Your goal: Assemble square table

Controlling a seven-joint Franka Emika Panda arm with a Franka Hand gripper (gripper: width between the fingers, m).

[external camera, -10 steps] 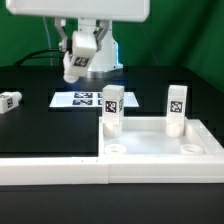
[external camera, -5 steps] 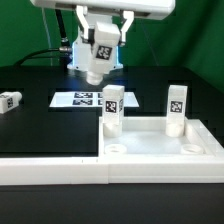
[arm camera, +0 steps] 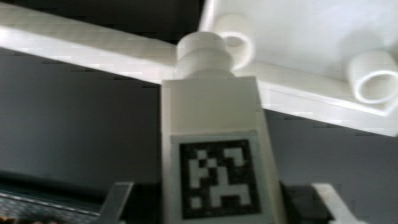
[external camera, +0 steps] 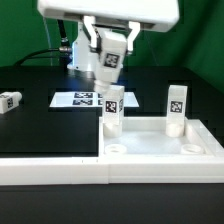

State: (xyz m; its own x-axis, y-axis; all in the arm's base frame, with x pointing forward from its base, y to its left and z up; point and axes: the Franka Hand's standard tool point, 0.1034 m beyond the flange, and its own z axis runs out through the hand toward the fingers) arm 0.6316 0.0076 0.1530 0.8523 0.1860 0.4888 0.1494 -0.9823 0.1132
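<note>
the black worktop (external camera: 40, 130) carries everything, and along its front runs the long white barrier wall (external camera: 50, 170), which seems to be there to brace parts against. pressed into that wall's corner, on the exterior view's right, lies the square table slab (external camera: 150, 138), rim upward, probably so that its underside faces up for the legs to go in and so that it cannot slide under a push. behind it the marker board (external camera: 85, 98) lies flat.

two legs stand upright in the slab's far corners: the nearer-left leg (external camera: 113, 108) and the right leg (external camera: 177, 108). the two front corners show round sockets, one socket (external camera: 118, 148) and the other socket (external camera: 190, 148), both bare. a spare leg (external camera: 10, 101) lies on its side well apart, at the exterior view's left edge.

a third leg, the held leg (external camera: 108, 60), hangs in the air above and just behind the standing left one, clear of the slab. the fingers (arm camera: 125, 203) are closed narrow on its tagged body, one on each flank. the wrist view shows the held leg (arm camera: 214, 120) with its round peg pointing away from the camera toward the slab's rim below, a hold that suits lowering it peg first. by my judgement it is headed for a front socket, and the standing leg nearby is what it could clip
</note>
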